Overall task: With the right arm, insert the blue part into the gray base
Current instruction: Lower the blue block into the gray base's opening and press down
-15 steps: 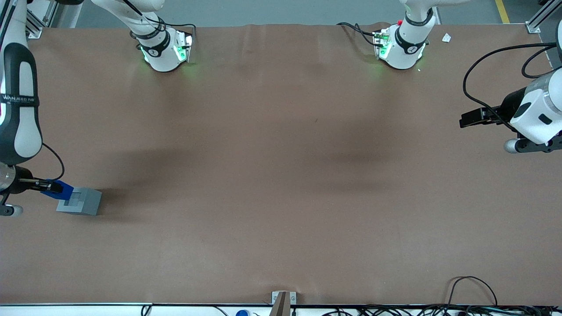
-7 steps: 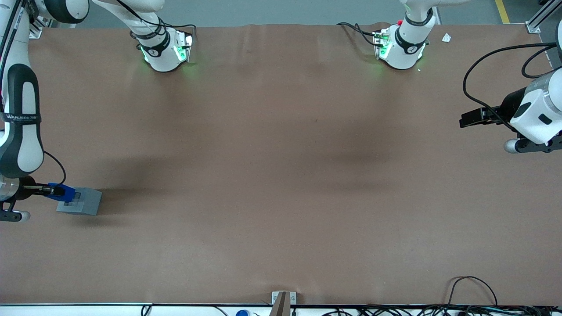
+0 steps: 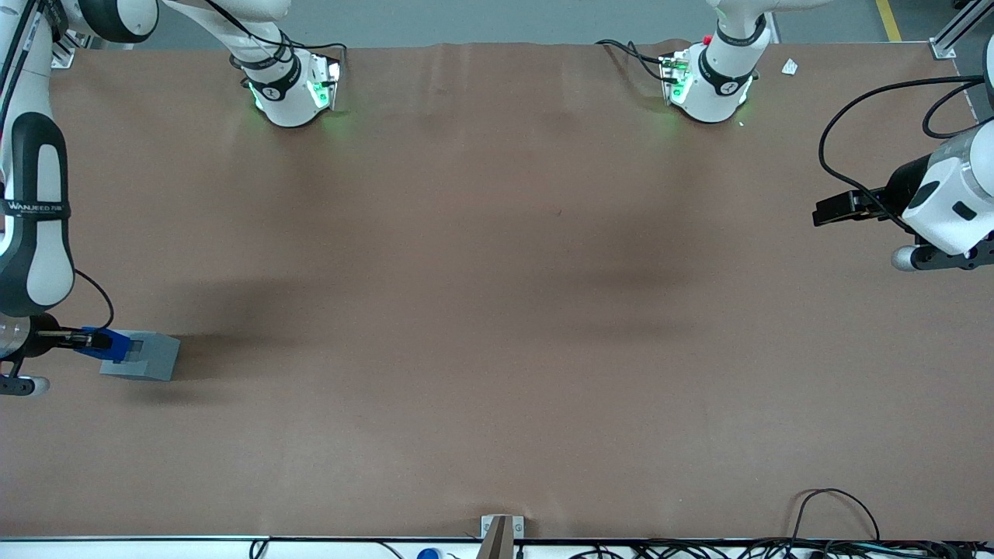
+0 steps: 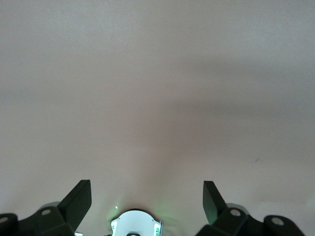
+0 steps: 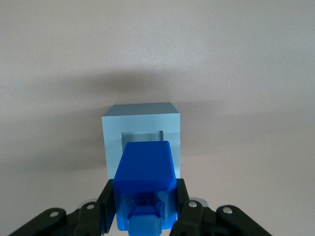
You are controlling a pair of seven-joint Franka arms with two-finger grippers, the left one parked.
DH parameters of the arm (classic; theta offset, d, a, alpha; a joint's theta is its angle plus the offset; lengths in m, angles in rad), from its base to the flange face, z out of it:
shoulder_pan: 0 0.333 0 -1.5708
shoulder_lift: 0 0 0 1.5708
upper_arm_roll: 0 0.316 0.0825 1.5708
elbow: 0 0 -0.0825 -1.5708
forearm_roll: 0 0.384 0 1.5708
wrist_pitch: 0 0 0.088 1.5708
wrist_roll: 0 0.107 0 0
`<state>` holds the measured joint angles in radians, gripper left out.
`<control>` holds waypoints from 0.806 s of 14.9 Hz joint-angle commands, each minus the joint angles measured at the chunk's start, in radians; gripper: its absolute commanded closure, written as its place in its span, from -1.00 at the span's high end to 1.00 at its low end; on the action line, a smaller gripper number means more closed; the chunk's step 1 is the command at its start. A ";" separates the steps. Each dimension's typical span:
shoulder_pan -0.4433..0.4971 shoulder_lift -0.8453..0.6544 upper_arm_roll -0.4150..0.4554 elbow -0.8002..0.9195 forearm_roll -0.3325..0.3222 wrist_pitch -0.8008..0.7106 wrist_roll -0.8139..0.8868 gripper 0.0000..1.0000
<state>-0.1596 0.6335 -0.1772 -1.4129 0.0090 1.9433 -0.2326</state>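
The gray base (image 3: 146, 355) sits on the brown table toward the working arm's end; its square recess faces up. The blue part (image 3: 111, 343) hangs at the base's edge, partly over its top, held in my right arm's gripper (image 3: 95, 341), which is shut on it. In the right wrist view the blue part (image 5: 143, 177) is clamped between the two black fingers (image 5: 107, 199) and covers part of the gray base (image 5: 141, 129) and its recess. The right arm (image 3: 35, 225) rises above the gripper.
Two white arm bases (image 3: 289, 85) (image 3: 710, 81) stand on the table farther from the front camera. A metal bracket (image 3: 499, 529) and cables (image 3: 835, 512) lie at the table's near edge.
The gripper with the blue part has come lower and shifted slightly toward the gray base's recess. The gray base has not moved.
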 commanded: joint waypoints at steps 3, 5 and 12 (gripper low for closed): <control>-0.006 0.038 0.012 0.046 -0.006 -0.015 -0.013 -0.97; -0.006 0.055 0.012 0.060 -0.006 -0.012 -0.013 -0.97; -0.005 0.074 0.012 0.063 -0.001 -0.010 -0.010 -0.96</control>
<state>-0.1585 0.6883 -0.1724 -1.3719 0.0091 1.9415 -0.2347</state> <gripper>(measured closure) 0.489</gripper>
